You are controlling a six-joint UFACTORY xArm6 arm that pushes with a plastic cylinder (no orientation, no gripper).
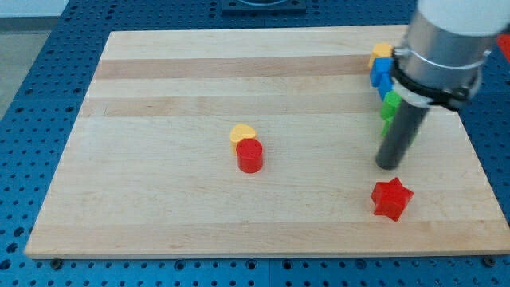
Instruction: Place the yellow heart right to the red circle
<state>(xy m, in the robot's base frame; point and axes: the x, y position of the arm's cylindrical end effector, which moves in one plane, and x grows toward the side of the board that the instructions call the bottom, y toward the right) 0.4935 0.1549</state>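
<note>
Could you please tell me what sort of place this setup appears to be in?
Probably a robotics lab bench: a wooden board on a blue perforated table, small blocks like the red star, and my tip.

This looks like a robotics lab or test bench. A pale wooden board (199, 96) lies flat on a blue metal desk (32, 72) drilled with a regular grid of small holes, the kind of perforated plate used for bolting down equipment; it shows along the left edge, the bottom edge and the upper right corner of the frame. A grey and black machine arm (442, 48) reaches down from the upper right. At the top centre sits part of a dark mount (263, 5).
</note>
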